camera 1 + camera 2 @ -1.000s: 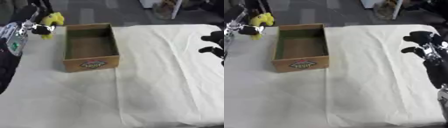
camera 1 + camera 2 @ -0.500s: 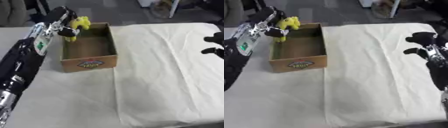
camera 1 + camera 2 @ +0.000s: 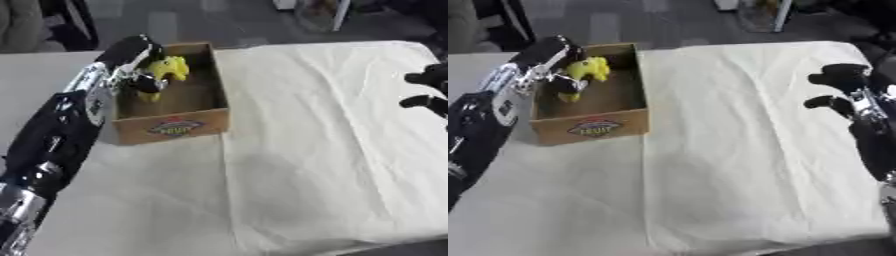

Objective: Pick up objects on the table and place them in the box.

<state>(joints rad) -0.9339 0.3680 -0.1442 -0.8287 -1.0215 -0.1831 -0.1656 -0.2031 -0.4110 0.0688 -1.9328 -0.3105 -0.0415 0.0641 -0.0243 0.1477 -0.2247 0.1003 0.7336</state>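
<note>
A: Item one, the box point(image 3: 175, 127)?

B: Cardboard, open at the top, brown inside, with a printed oval label on its near wall. It stands on the left part of the table point(image 3: 332, 150), which is covered by a cream cloth with soft creases.

A: Item two, the thing being carried?

B: A yellow toy point(image 3: 166, 70), small and lumpy, its exact shape not clear. It hangs over the box's open top, toward the far left corner, above the brown floor. Whether it touches the floor or the wall cannot be told.

A: Item three, the left hand?

B: The left hand point(image 3: 140, 62) reaches in from the lower left along a long black and silver arm, ending over the box's left wall. Its fingers point(image 3: 150, 84) are curled round the yellow toy: the toy sits just to the right of the palm, with dark fingers wrapped at its lower left side and the yellow body sticking out to the right and upward, past them.

A: Item four, the right hand?

B: The right hand point(image 3: 842, 87) shows at the right edge, above the cloth and well apart from the box. Its black fingers are bent inward and hold nothing.

A: Anything beyond the table?

B: Grey floor and some dark furniture legs at the far side.
</note>
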